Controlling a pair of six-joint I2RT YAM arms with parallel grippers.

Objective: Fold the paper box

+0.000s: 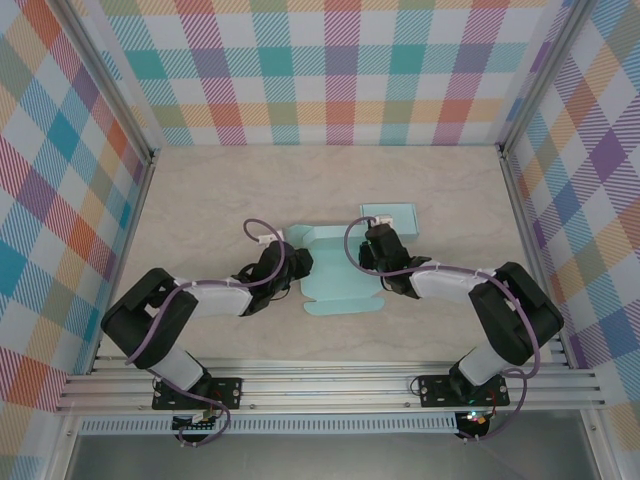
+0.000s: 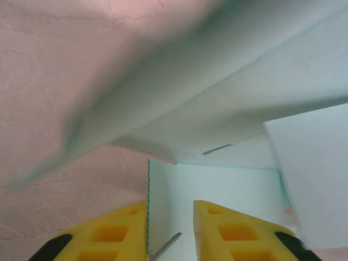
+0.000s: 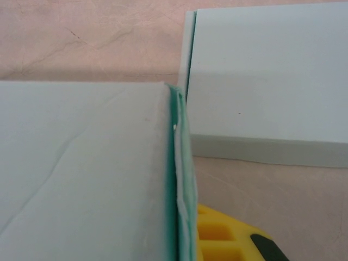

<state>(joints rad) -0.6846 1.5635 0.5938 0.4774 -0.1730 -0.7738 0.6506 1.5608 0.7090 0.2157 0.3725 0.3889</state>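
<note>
1. Teal card, pale and thin, makes up the paper box (image 1: pixel 335 275), which lies partly unfolded about the middle of the table (image 1: pixel 220 190), between the two arms.
2. From above, the left tool (image 1: pixel 295 262) sits at the box's left edge and the right tool (image 1: pixel 378 238) at its far right corner. A smaller folded box (image 1: pixel 388 216) of the same colour lies just beyond the right tool, toward the far edge.
3. The overhead view gives the layout but hides both sets of jaws under the wrists; the wrist views give the contact.
4. In the left wrist view, the left tool (image 2: pixel 170 209) has its yellow fingers (image 2: pixel 234 231) standing apart with a narrow gap. A sheet of the paper box (image 2: pixel 228 185) fills that gap, its toothed edge running along the inner side of the left-hand finger. A raised flap, blurred, slants overhead against the marbled table (image 2: pixel 54 81). The jaws are not pressed together on the card.
5. In the right wrist view, an upright doubled wall of the paper box (image 3: pixel 81 174) runs down against one yellow finger (image 3: pixel 223 234); the other finger is hidden behind the panel. This tool is closed, pinching that wall.
6. The same view shows the smaller folded box (image 3: pixel 266 81) just beside the wall's top corner, resting flat on the table (image 3: pixel 98 38).
</note>
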